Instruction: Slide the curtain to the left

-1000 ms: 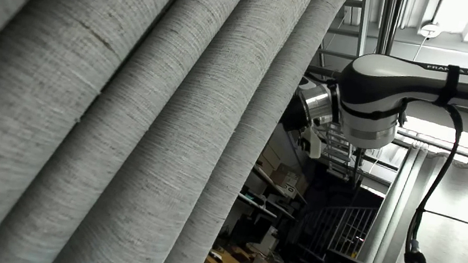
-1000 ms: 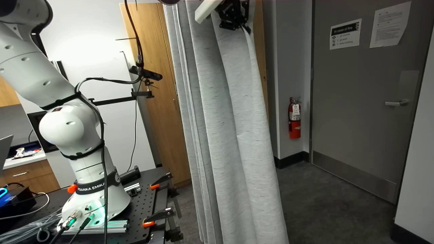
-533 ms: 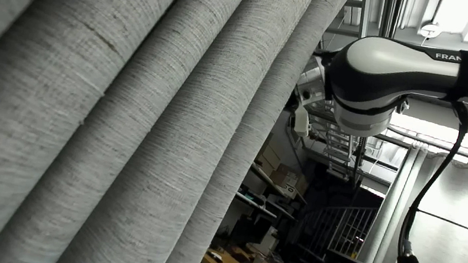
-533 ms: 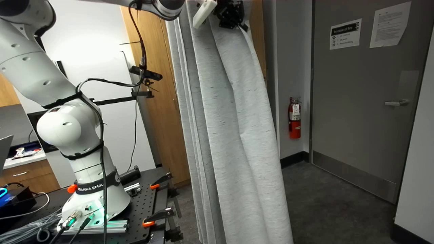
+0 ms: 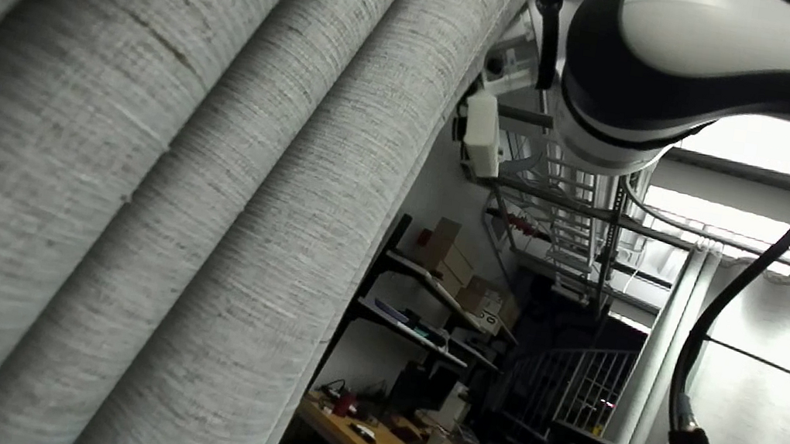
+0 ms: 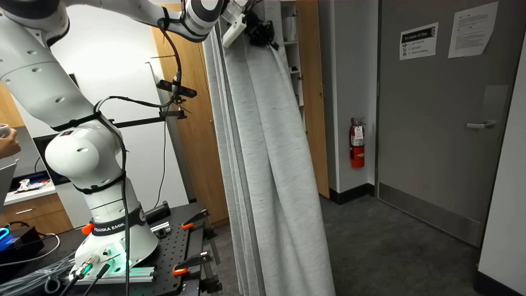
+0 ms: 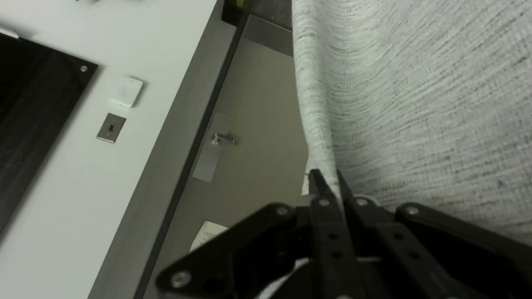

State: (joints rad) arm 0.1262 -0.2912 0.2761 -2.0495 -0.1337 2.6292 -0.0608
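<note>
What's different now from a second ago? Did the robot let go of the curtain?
In an exterior view, the gripper and the curtain moved left, so cabinet shelves came into sight. It didn't let go: the gripper still pinches the curtain's edge. A person's hand appeared at the far left. The fire extinguisher and grey door stayed put.

Our gripper (image 7: 328,178) pinches the curtain (image 7: 419,112) by its edge; beyond it we see a door (image 7: 264,108) and a switch (image 7: 111,128) on the white wall (image 7: 87,178).
</note>
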